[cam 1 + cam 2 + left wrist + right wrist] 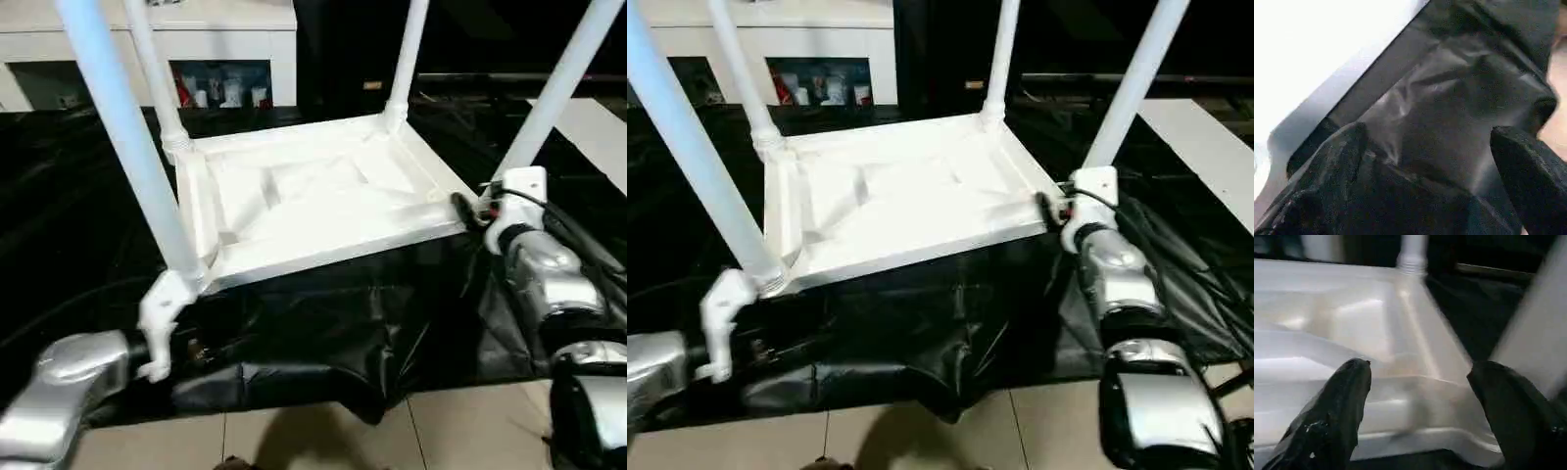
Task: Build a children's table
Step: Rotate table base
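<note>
The children's table lies upside down on a black sheet [343, 323], its white tabletop [323, 196] showing the ribbed underside. Legs rise from the front-left [122, 137], back-left [152, 73], back-right [407, 59] and front-right [558, 93] corners. My left gripper [1435, 132] is open just below the front-left corner, with only black sheet between its fingers. At the front-right corner my right gripper [1418, 367] is open, its fingers [1347, 396] spread on either side of the tabletop's rim close to the front-right leg.
A white cabinet [147, 39] with small items in its niche stands behind the table. Pale floor tiles [392, 431] run in front of the sheet. A white strip [598, 127] lies at the right. Black cables trail along my right forearm [549, 274].
</note>
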{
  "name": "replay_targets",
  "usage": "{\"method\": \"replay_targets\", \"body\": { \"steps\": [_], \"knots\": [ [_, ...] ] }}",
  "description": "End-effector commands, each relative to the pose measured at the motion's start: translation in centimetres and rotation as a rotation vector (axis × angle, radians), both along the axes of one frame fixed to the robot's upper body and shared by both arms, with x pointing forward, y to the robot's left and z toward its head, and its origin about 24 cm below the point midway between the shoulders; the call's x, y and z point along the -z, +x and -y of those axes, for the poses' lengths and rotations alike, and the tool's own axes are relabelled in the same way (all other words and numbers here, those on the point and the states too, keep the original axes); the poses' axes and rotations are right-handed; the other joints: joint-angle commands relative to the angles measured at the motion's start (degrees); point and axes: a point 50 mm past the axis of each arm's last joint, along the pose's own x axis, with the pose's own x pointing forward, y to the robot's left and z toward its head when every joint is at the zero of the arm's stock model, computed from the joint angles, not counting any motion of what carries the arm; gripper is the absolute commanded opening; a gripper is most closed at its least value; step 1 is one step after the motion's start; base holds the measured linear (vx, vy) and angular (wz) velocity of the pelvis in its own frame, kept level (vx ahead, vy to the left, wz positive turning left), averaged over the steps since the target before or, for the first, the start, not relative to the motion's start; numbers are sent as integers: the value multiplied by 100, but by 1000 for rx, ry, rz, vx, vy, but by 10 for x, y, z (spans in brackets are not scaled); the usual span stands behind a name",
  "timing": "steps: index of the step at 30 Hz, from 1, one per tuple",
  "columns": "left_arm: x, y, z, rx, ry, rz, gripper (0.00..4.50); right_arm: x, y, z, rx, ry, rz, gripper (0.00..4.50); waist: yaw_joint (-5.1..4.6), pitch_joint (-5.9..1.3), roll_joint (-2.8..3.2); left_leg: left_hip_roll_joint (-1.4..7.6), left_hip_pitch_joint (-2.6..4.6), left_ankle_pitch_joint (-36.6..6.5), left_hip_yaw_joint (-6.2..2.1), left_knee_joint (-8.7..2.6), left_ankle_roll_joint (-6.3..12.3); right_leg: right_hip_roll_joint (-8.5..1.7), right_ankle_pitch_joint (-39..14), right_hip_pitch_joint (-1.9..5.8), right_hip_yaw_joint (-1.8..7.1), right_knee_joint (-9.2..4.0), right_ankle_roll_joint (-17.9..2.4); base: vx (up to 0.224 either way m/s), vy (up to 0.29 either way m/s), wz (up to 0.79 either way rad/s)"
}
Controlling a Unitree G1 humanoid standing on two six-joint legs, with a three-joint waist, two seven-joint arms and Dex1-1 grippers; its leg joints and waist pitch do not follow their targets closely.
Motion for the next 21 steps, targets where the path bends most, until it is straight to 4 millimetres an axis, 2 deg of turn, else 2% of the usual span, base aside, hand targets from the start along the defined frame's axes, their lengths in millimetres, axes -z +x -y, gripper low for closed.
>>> {"method": "replay_targets", "body": {
  "steps": [1,3,4,5,6,9,10,12,13,14,15,16,17,19,21],
  "knots": [
    [-15,-5,-32,-67,-27,27,446,9,-7,-17,-80,3,2,363,-7,-369,11,48,115,-1596,-21,-400,69,-107,-963,195,121,-371,-1243,0,0,0],
    [-17,-7,-39,-81,-27,36,446,12,-9,-19,-81,-1,-4,363,-15,-372,55,52,138,-1590,-25,-412,66,-95,-954,175,117,-363,-1255,0,0,0],
    [-21,-10,-56,-122,-12,48,446,23,-15,-25,-64,12,-25,363,-17,-363,11,51,146,-1617,-19,-410,59,-99,-972,173,128,-380,-1258,0,0,0],
    [-21,-10,-56,-122,-12,48,446,23,-15,-25,-64,12,-25,363,4,-358,34,51,157,-1648,-15,-415,54,-102,-1011,161,133,-376,-1241,0,0,0],
    [-31,-9,-74,-187,-36,89,446,36,-25,-29,-3,46,-37,363,6,-362,66,53,177,-1684,-16,-428,25,-104,-1043,149,140,-383,-1215,0,0,0],
    [-40,-4,-82,-253,-83,139,446,44,-32,-26,88,76,-35,363,4,-364,87,59,207,-1850,-30,-457,-118,-97,-1013,133,142,-372,-1195,0,0,0],
    [-45,2,-82,-275,-122,174,446,46,-34,-23,144,94,-39,363,3,-356,78,58,203,-1967,-34,-466,-150,-106,-1092,137,147,-375,-1171,0,0,0],
    [-47,6,-81,-282,-137,194,446,48,-35,-23,158,110,-45,363,4,-346,80,52,208,-2068,-36,-474,-203,-111,-1198,135,157,-384,-1105,0,0,0],
    [-51,15,-75,-285,-168,234,446,51,-37,-22,159,112,-59,363,0,-346,53,48,207,-2097,-37,-478,-214,-112,-1287,138,158,-393,-1036,0,0,0],
    [-51,16,-74,-285,-170,237,446,51,-38,-22,159,112,-60,363,5,-348,58,47,217,-2102,-39,-473,-224,-118,-1307,137,161,-396,-1015,0,0,0],
    [-53,20,-72,-284,-186,255,446,52,-38,-22,159,109,-69,363,-2,-354,54,46,179,-2014,-50,-474,-232,-141,-1247,164,164,-386,-996,0,0,0],
    [-56,29,-62,-257,-232,277,446,54,-39,-23,164,104,-89,363,-19,-349,6,37,151,-1950,-45,-478,-224,-131,-1251,184,162,-392,-967,0,0,0],
    [-57,37,-53,-221,-264,283,446,55,-38,-25,157,99,-104,363,6,-379,-1,42,203,-1797,-30,-447,-207,-140,-1112,153,172,-382,-984,0,0,0],
    [-58,49,-38,-173,-310,284,446,58,-36,-31,118,69,-147,363,5,-383,-6,34,170,-1694,-31,-443,-197,-143,-1007,180,166,-362,-1013,0,0,0],
    [-58,52,-35,-169,-315,285,446,59,-36,-32,109,58,-159,363,3,-404,-17,22,154,-1484,-29,-421,-164,-139,-782,206,161,-337,-1048,0,0,0]
  ]
}}
